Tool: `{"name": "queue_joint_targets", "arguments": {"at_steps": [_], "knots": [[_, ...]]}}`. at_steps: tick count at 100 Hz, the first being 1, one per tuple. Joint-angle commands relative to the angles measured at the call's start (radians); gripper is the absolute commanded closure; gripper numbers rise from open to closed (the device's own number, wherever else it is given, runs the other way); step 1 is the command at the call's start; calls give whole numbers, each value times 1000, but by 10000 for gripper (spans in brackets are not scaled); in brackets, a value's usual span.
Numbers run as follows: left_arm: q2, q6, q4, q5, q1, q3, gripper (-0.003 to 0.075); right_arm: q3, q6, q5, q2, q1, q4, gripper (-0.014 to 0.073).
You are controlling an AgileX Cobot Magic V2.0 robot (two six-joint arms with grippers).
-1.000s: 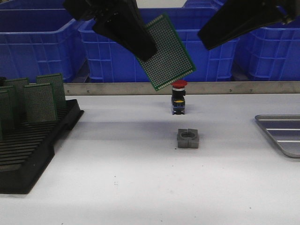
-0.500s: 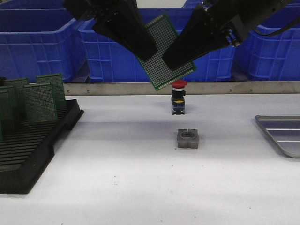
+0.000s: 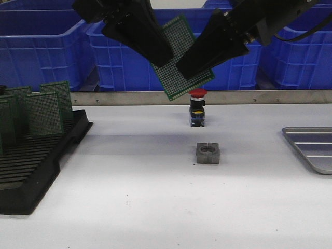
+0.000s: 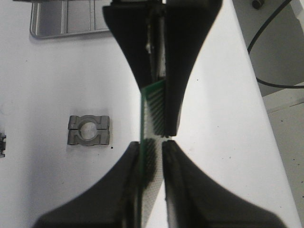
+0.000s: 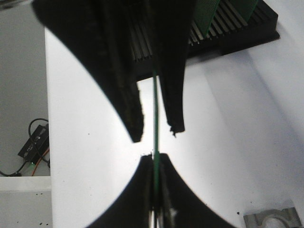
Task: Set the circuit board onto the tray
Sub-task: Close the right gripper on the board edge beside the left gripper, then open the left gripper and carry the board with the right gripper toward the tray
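The green perforated circuit board (image 3: 175,78) hangs tilted high above the table's middle, between both grippers. My right gripper (image 3: 189,70) is shut on its lower right edge; in the right wrist view (image 5: 156,159) the fingers pinch the edge-on board (image 5: 155,114). My left gripper (image 3: 163,57) is on the board's upper left side. In the left wrist view (image 4: 153,145) its jaws stand apart, with the board (image 4: 143,118) against one finger. The grey ridged tray (image 3: 311,148) lies at the table's right edge, and shows in the left wrist view (image 4: 71,21).
A black slotted rack (image 3: 36,155) with several upright boards stands at the left. A red-capped push button (image 3: 197,108) and a grey metal clamp block (image 3: 208,153) sit mid-table under the board. Blue bins (image 3: 41,46) line the back behind a metal rail.
My right gripper has come in from the upper right and closed on the board's lower right edge. The board has shifted slightly. The left arm has stayed in place.
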Motion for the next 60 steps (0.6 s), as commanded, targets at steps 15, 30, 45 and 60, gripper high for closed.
{"name": "queue_joint_targets", "arguments": {"at_steps": [15,30,45,60], "knots": [[-54,-5,-76,55,-10,-30,190,-32,9,-8,-38,-7,62,662],[-54,-5,-97,55,-10,-30,184,-32,23,2,-66,-37,-3,662],[-54,-5,-97,55,-10,-30,184,-32,95,37,-124,-139,-52,662],[-54,-5,-97,55,-10,-30,184,-32,158,100,-156,-303,-55,662]]}}
